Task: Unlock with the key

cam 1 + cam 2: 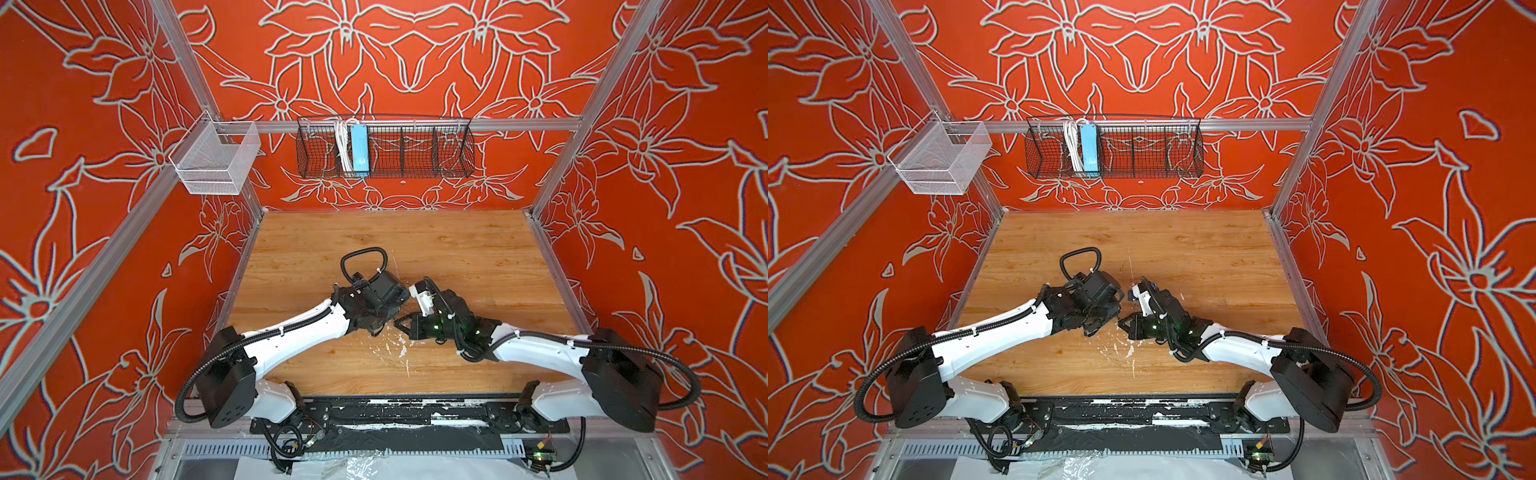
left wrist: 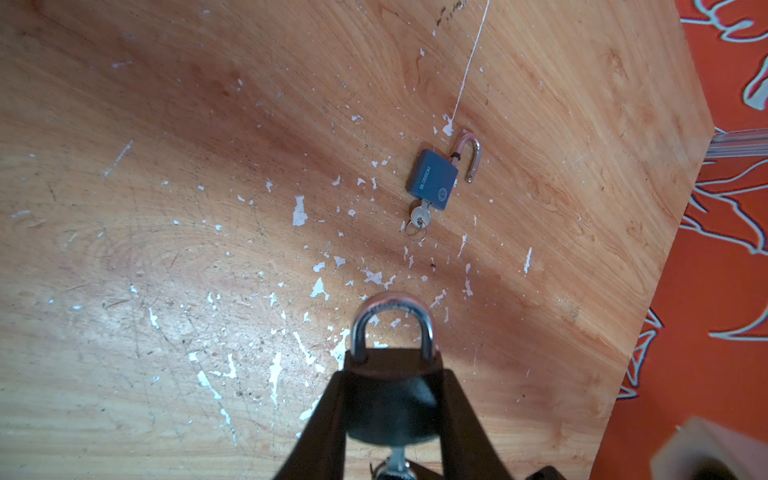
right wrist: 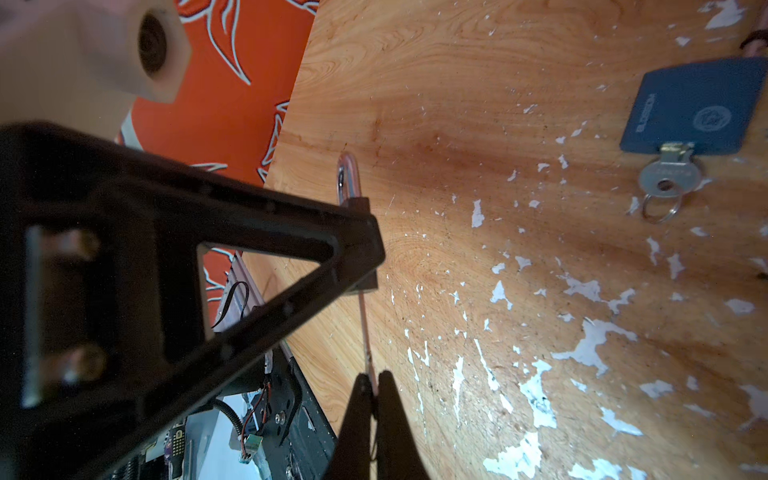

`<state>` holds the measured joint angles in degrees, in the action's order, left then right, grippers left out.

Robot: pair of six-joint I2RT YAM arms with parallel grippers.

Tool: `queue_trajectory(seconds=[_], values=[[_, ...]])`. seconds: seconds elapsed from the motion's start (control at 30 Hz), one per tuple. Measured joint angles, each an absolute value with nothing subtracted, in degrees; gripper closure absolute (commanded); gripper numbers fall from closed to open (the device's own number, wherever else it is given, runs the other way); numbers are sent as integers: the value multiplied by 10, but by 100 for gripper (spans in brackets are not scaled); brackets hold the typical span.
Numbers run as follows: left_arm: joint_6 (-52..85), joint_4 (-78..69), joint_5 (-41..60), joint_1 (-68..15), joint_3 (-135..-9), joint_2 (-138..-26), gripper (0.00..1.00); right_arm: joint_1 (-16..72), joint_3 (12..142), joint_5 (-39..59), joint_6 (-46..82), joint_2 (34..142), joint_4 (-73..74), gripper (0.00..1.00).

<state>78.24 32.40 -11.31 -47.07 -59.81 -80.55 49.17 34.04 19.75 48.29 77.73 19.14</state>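
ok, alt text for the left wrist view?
Left gripper clamps a dark padlock, silver shackle closed, with a key in its keyhole. Beyond it on the chipped wooden table lies a blue padlock, shackle swung open, a ringed key inserted.

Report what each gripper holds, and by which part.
Left gripper clamps the dark padlock by its body; right gripper pinches the key at its head end.

Wood-grain table (image 2: 166, 249) — scuffed, flaked white; blue padlock (image 2: 432, 178) looks matt, perhaps plastic-coated — its shackle (image 2: 477, 156) and key (image 2: 420, 214) shiny metal.
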Motion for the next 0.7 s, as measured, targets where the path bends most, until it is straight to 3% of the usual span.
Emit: queue_trajectory(seconds=[0.7], values=[[790,308,-112,-474,-599,-805,93,480,361,196,467,760,131,100]])
